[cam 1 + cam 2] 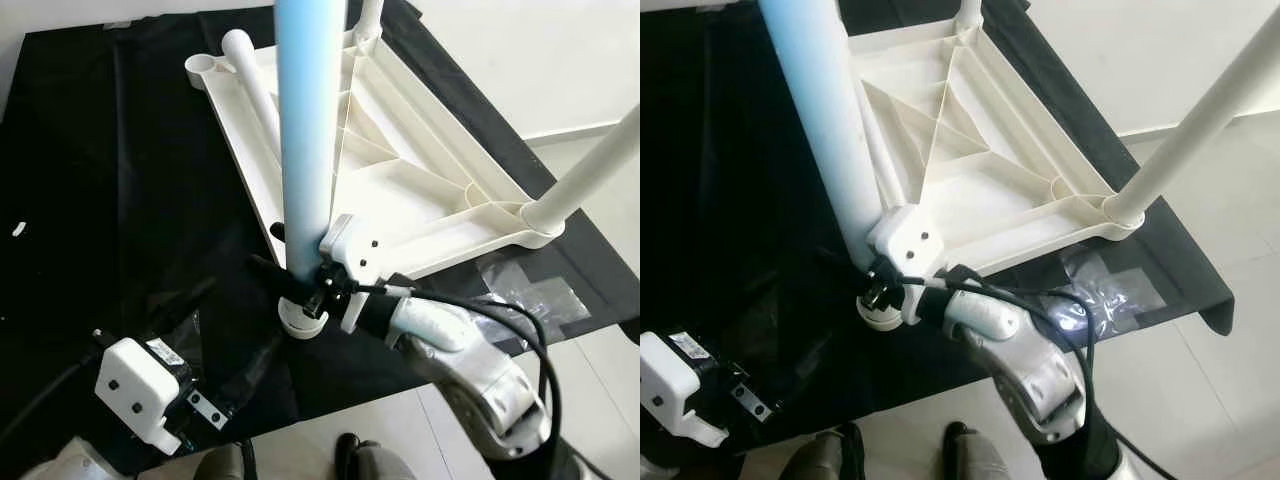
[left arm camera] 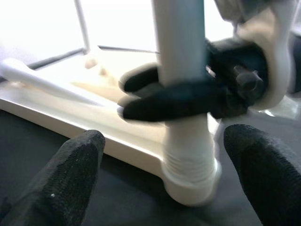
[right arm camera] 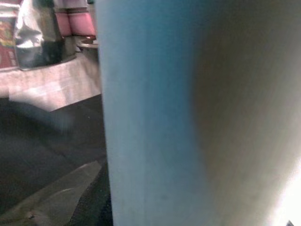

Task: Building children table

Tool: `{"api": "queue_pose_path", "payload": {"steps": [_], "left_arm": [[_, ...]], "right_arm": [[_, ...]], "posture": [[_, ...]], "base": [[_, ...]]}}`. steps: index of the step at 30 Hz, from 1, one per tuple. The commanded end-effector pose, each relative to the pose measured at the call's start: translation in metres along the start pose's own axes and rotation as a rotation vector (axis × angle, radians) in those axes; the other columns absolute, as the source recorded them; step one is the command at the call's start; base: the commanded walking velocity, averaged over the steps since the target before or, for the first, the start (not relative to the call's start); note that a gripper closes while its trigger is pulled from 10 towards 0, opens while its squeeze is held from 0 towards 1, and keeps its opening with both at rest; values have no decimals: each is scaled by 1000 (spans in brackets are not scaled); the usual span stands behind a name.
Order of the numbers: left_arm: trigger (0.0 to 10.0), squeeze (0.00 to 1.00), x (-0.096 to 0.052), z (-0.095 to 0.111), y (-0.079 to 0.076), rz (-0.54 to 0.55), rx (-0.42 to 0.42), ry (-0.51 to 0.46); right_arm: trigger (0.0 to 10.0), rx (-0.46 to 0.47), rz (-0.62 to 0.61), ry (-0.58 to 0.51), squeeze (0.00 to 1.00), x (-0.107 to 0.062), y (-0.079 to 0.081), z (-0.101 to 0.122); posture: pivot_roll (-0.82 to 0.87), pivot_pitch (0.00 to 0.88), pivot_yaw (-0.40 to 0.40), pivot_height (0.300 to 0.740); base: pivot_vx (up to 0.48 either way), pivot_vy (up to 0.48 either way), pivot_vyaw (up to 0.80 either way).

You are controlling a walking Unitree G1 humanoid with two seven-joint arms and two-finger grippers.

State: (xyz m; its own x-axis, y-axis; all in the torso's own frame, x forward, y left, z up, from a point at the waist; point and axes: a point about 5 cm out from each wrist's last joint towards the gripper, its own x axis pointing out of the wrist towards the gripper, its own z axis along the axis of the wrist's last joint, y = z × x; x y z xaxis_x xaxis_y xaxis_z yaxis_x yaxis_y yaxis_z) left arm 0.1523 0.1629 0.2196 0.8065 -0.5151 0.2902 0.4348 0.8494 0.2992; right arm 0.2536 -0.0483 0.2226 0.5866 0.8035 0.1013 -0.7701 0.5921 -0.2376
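The white plastic tabletop (image 1: 400, 170) lies upside down on a black cloth (image 1: 120, 180), its ribbed underside facing up. At the corner of the tabletop nearest the robot stands an upright table leg (image 1: 308, 130), its threaded foot seated in the corner socket (image 1: 302, 322). The right gripper (image 1: 300, 285) is clamped on this leg just above the socket, its black fingers (image 2: 164, 101) wrapped round the tube, seen clearly from the left wrist camera. The left gripper (image 2: 160, 179) hovers over the cloth beside the same corner, its two fingertips (image 2: 70, 179) spread well apart and touching nothing. A second leg (image 1: 585, 170) rises from the tabletop's right-hand corner, a third (image 1: 368, 20) stands at the far corner, and a fourth (image 1: 255, 90) lies loose across the tabletop's left side. Clear plastic wrapping (image 1: 535, 295) lies on the cloth near the right corner of the tabletop
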Motion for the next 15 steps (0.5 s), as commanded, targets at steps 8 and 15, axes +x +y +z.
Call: {"api": "queue_pose_path", "payload": {"steps": [8, 15], "left_arm": [[10000, 0, 10, 11, 37, 126, -62, -101], [10000, 0, 18, 23, 59, 86, -73, -114]], "right_arm": [[10000, -17, -175, 196, 0, -4, -8, -37], [10000, -12, -280, 169, 0, -3, -7, -36]], "posture": [[54, 251, -55, 740], [69, 241, -35, 740]], "base": [[0, 0, 0], [0, 0, 0]]}}
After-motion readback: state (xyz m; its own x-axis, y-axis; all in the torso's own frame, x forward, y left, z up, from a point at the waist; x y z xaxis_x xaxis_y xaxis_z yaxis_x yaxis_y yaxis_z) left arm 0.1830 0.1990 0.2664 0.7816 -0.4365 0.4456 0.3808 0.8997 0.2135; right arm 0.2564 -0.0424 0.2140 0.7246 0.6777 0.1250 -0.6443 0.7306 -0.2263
